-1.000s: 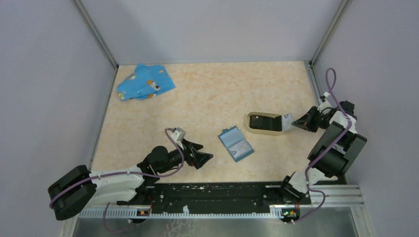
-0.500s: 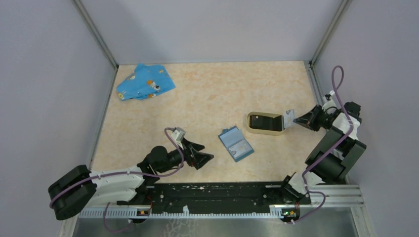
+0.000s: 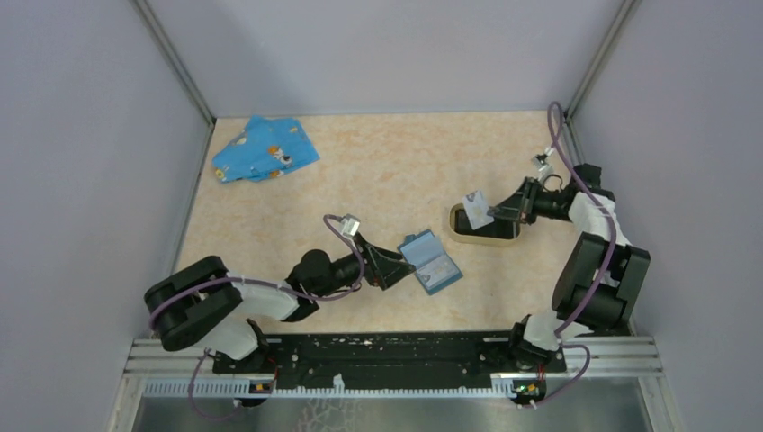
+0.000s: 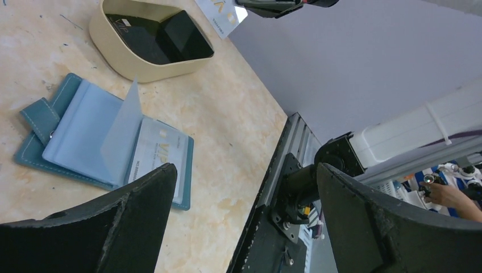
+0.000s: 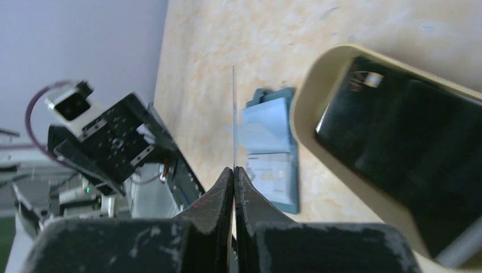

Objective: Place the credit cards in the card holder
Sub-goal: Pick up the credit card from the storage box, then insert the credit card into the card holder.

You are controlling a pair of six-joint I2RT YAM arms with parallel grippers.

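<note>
Credit card (image 3: 478, 209): thin, stiff, light, prob. slick; edge-pinched in right gripper (image 3: 498, 212) (jaws closed tight) close by card holder (image 3: 481, 239). Left gripper (image 3: 396, 261) wide open, empty, nr blue card wallet (image 3: 430, 263).

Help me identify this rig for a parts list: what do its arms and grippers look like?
The left arm and right arm have black joint housings and white link shells, each trailed by a purple cable. The left gripper and right gripper each have two black, rough-textured, wedge-shaped fingers.
</note>
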